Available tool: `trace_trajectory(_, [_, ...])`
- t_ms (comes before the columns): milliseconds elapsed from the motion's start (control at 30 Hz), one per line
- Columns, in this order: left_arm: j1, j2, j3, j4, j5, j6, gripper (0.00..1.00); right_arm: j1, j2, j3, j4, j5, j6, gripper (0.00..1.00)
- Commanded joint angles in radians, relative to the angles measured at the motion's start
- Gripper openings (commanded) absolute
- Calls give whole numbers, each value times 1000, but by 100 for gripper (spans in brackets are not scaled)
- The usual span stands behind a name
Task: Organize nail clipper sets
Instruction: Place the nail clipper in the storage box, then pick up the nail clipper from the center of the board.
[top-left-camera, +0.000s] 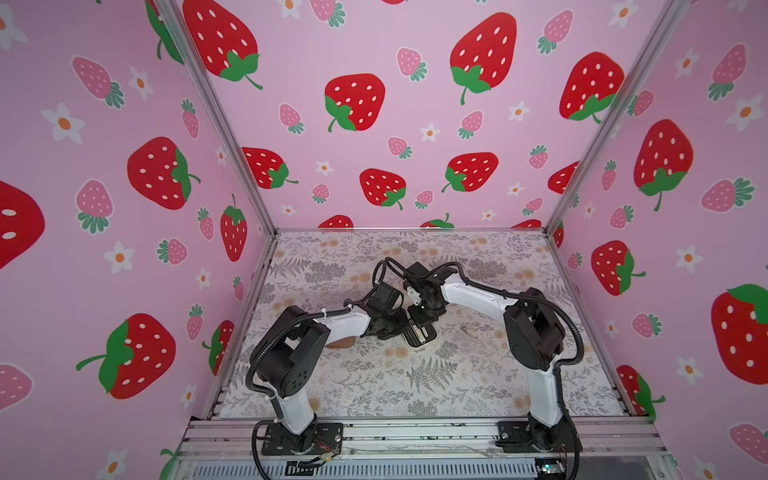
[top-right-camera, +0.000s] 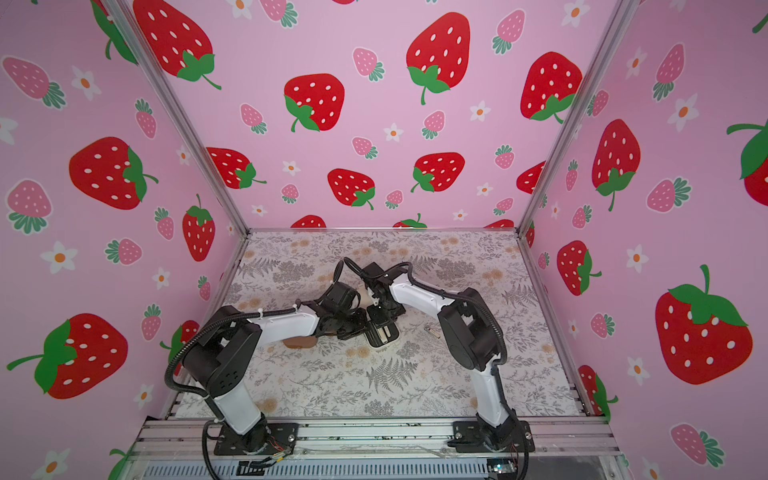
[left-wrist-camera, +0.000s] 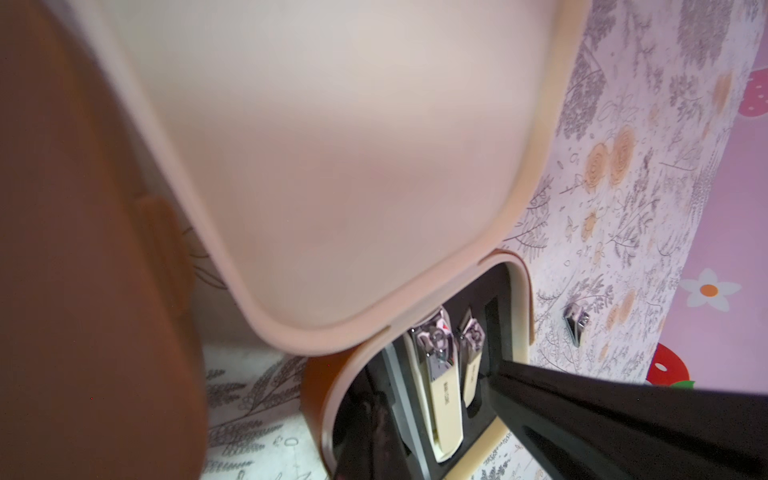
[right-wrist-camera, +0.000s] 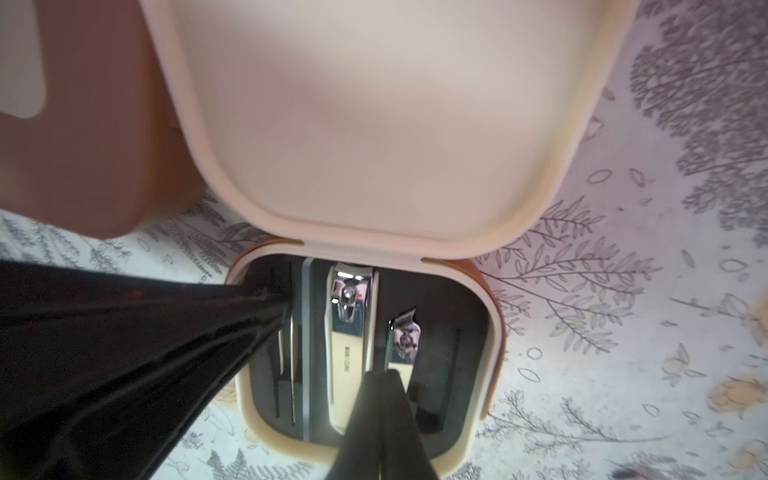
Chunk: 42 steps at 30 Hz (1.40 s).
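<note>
1. Mid-table (top-left-camera: 374, 386), open case (right-wrist-camera: 270, 440) with lid (right-wrist-camera: 374, 124) up. Inside, in black slots: big clipper (right-wrist-camera: 351, 332), small clipper (right-wrist-camera: 401, 345), thin tools (right-wrist-camera: 292, 374).
2. On the left gripper (right-wrist-camera: 282, 309): closed to a point, tip down at the tool side of the case, seemingly pinning it.
3. On the right gripper (right-wrist-camera: 386, 376): tips together over the small clipper's tail. Pinching or pressing, cannot tell.
4. Near, on the left gripper's side: brown case (top-left-camera: 340, 343), apparently shut. Well apart on the other side: loose clipper (top-left-camera: 468, 331), flat on the table.
5. Probably in hand: seating the small clipper flat in its slot.
6. Next, likely: rise clear without dragging it out, then fetch the loose clipper. Calls for a low, narrow pinch on thin metal.
</note>
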Motion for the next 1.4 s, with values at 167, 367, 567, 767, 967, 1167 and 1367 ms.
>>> trace_trajectory(167, [4,31,4,-38,-2,-2,0,-11,65,-34,13,-19,13,0])
trace_trajectory(367, [4,29,4,-38,-2,-2,0,-14,15,-39,7,-7,12,0])
trace_trajectory(567, [4,36,10,-38,1,-1,0,-24,-127,-46,-34,63,-7,1])
trace_trajectory(767, [4,35,13,-38,4,0,0,-45,-263,-132,-65,144,-35,9])
trace_trajectory(967, [4,31,15,-39,8,3,0,-136,-354,-303,-54,215,-126,25])
trace_trajectory(1167, [4,35,23,-41,13,6,0,-230,-408,-439,3,214,-165,39])
trace_trajectory(1367, [4,40,25,-41,18,7,0,-271,-377,-494,70,167,-189,43])
